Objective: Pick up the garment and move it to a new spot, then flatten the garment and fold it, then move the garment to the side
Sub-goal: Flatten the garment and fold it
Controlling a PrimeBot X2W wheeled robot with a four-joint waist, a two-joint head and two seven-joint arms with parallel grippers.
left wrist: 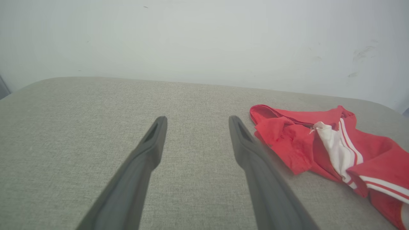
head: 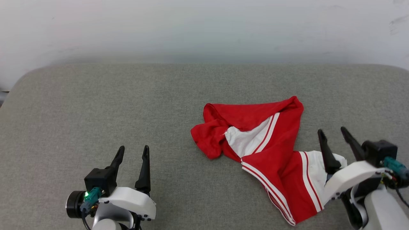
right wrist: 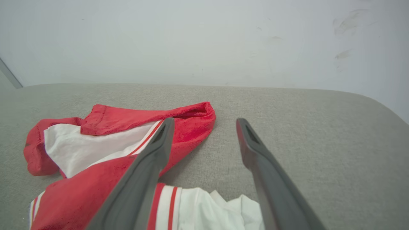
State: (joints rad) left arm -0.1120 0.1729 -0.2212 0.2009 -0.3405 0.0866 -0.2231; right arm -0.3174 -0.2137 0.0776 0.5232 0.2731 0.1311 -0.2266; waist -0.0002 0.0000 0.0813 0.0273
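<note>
The garment (head: 271, 150) lies crumpled on the grey cushion, right of centre: red cloth with white sleeves and red-white striped trim, no letters showing. My right gripper (head: 332, 132) is open and hovers over the garment's right end, above a white sleeve (head: 314, 174). In the right wrist view the garment (right wrist: 96, 188) spreads under and left of the open fingers (right wrist: 153, 166), with white sleeve cloth between them at the bottom. My left gripper (head: 133, 151) is open and empty, well to the left of the garment (left wrist: 319, 143).
The grey cushioned surface (head: 96, 105) has rounded far corners and ends against a pale wall (head: 204, 28). Bare cushion lies left of and behind the garment.
</note>
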